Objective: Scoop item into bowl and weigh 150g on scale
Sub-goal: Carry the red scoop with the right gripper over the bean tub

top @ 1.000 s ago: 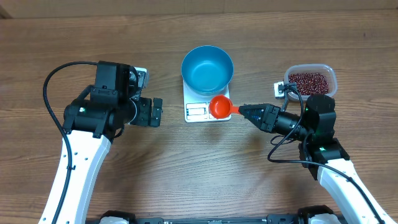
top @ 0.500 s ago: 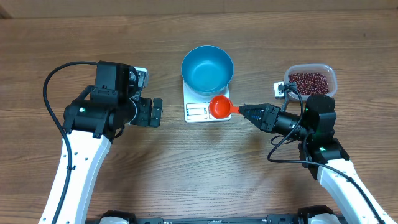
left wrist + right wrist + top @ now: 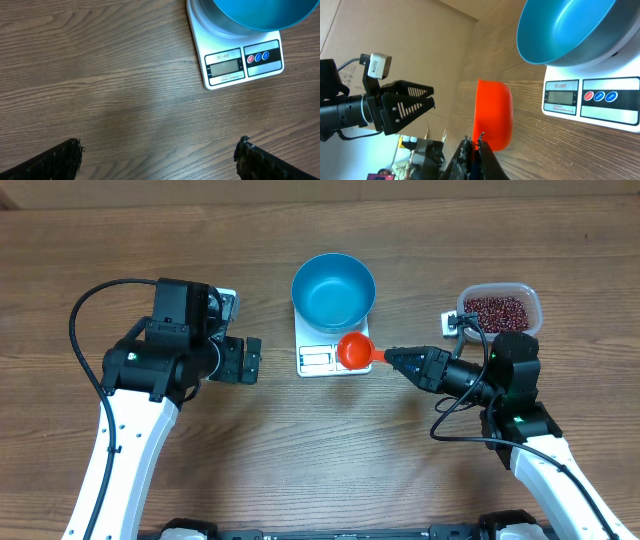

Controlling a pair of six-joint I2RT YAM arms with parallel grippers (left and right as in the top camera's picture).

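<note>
Left gripper (image 3: 250, 361), jaws spread wide and empty, hangs left of the scale (image 3: 318, 358), its arm bent and pointing toward it. Right gripper (image 3: 393, 357), arm reaching level from the scale's right, is clamped on the handle of the red scoop (image 3: 352, 351), which hovers over the scale's front right corner. The blue bowl (image 3: 333, 288) sits on the scale. The beans (image 3: 496, 310) fill a tub (image 3: 534, 305) well right of it.

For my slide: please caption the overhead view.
Right tool holds the scoop by the scale, near the empty bowl; left tool open.
</note>
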